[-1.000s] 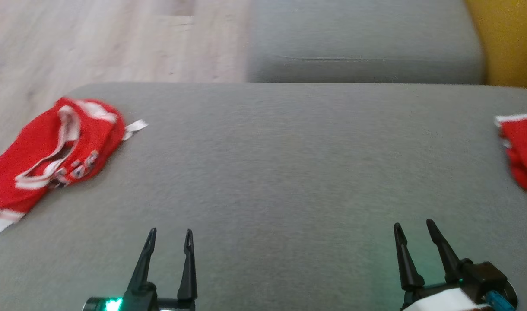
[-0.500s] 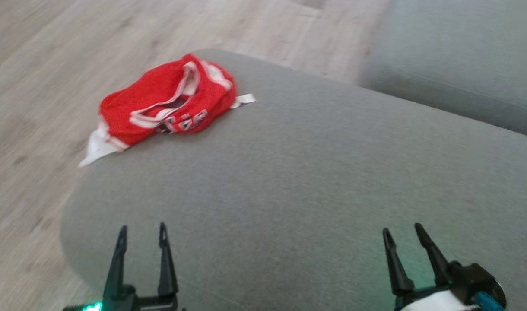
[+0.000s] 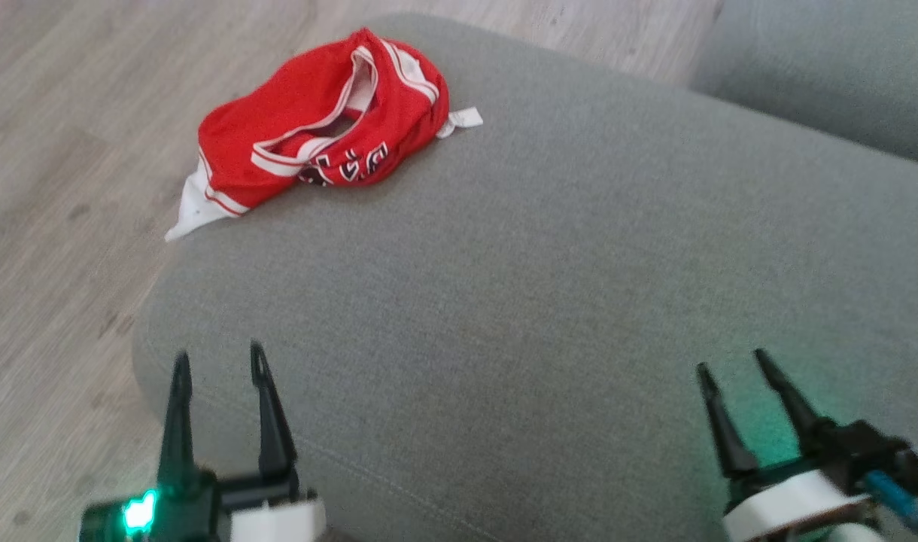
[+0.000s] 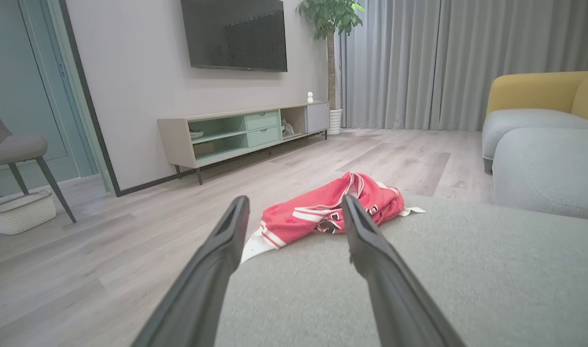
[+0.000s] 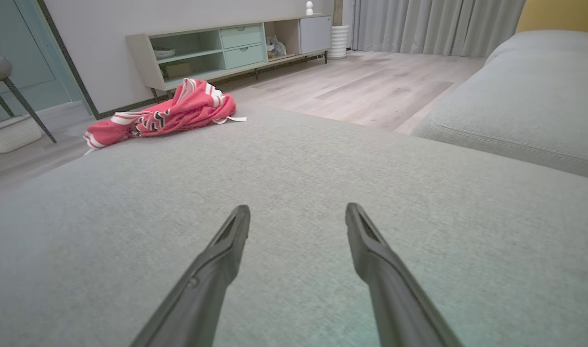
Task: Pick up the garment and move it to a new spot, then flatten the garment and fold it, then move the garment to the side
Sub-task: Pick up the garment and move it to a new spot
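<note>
The garment (image 3: 316, 135) is a crumpled red jersey with white trim and dark lettering, lying at the far left corner of the grey cushion (image 3: 549, 301), one white hem hanging over the edge. It lies ahead of the fingers in the left wrist view as garment (image 4: 323, 212) and far off to the left in the right wrist view as garment (image 5: 164, 115). My left gripper (image 3: 218, 361) hovers open near the cushion's near left edge, well short of the jersey. My right gripper (image 3: 734, 361) is open over the near right of the cushion, with nothing between its fingers.
Pale wood floor (image 3: 60, 226) lies left of the cushion. A second grey cushion (image 3: 828, 75) sits at the far right, with a yellow sofa back (image 4: 535, 89) behind. A TV cabinet (image 4: 246, 132), a chair (image 4: 14, 149) and a white basket (image 4: 21, 212) stand across the room.
The head camera has swung left, so the jersey now sits nearer the top centre and a second red piece at the right edge has left the picture. Both grippers stay open.
</note>
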